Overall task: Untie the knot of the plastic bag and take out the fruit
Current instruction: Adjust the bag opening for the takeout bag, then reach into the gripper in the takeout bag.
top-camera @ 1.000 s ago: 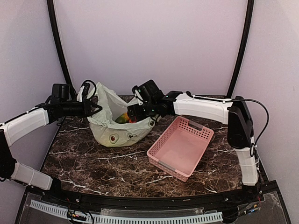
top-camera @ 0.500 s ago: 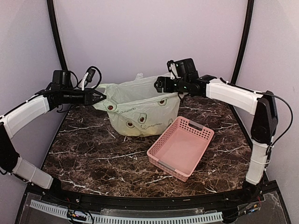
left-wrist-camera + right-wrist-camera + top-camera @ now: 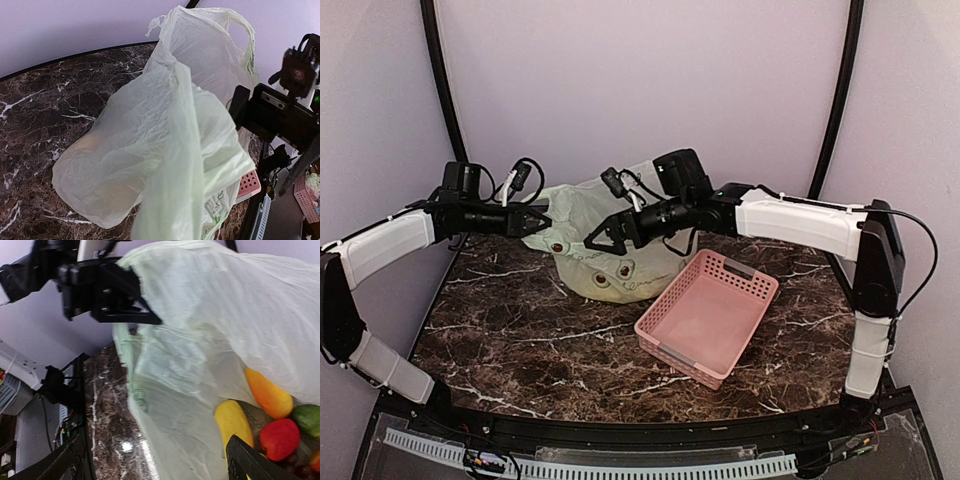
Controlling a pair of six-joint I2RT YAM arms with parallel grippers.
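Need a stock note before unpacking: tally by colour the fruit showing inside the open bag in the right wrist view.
Yellow fruit: 1
Orange fruit: 1
Red fruit: 1
Green fruit: 1
Total: 4 plainly showing inside the bag; darker bits at the picture's lower right corner cannot be told.

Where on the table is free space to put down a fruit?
Bare table runs in front of the bag, from the left edge to the basket, which looks empty too. The back is crowded: the bag, the left claw gripping it, the open right claw.
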